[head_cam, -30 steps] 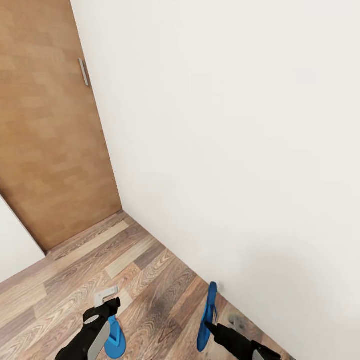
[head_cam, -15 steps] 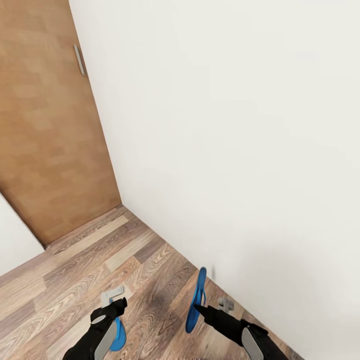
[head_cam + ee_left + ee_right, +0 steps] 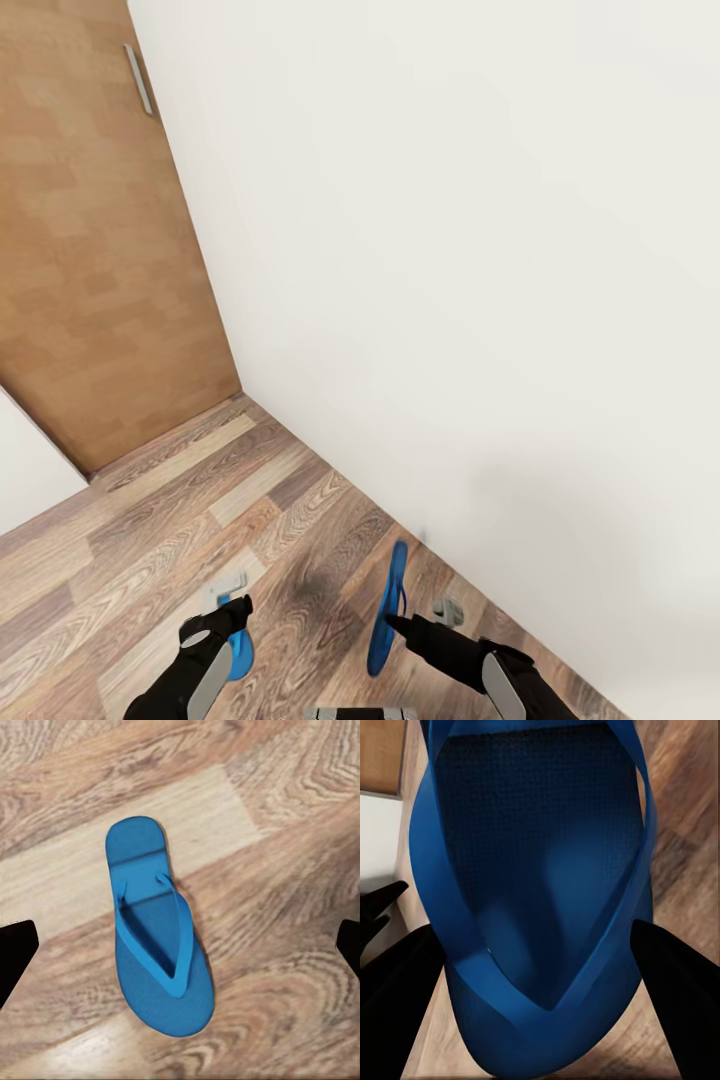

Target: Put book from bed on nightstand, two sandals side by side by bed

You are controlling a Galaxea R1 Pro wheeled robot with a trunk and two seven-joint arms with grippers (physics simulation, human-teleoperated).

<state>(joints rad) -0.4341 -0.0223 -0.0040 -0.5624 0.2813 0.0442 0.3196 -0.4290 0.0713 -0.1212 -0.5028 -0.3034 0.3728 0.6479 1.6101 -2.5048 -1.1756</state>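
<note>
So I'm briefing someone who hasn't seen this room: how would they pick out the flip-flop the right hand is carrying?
Start at the white wall that meets the wood door in the corner, then follow the plank floor along the wall toward the robot. The held flip-flop is bright blue, pinched in the right hand. It stands on edge, while the other flip-flop lies flat under the open left hand.

The left arm hides most of the left sandal (image 3: 238, 650); the door (image 3: 90, 240) is cut off at the frame's edge.
</note>
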